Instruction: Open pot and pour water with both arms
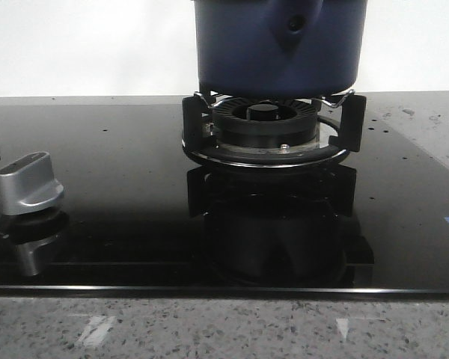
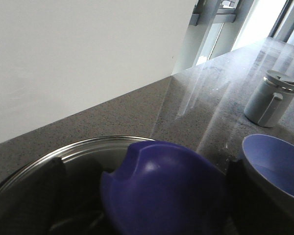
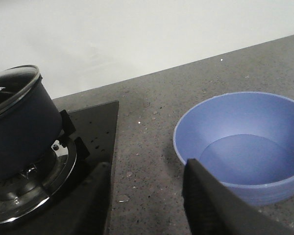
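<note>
Item, my right hand (image 3: pixel 152 196): its dark fingers (image 3: pixel 210 200) stood spread with nothing between them, poised over the speckled bench (image 3: pixel 147 142) just beside a blue bowl (image 3: pixel 242 147). Item, my left hand (image 2: pixel 137 205): fingers flanked the pot's blue lid knob (image 2: pixel 161 191), though I could not tell whether they gripped it. Item, the pot (image 1: pixel 277 45): dark navy, lid on, seated on the black burner ring (image 1: pixel 266 123) of the glossy cooktop (image 1: pixel 120 194); farther off, a grey lidded jug (image 2: pixel 272 98).
</note>
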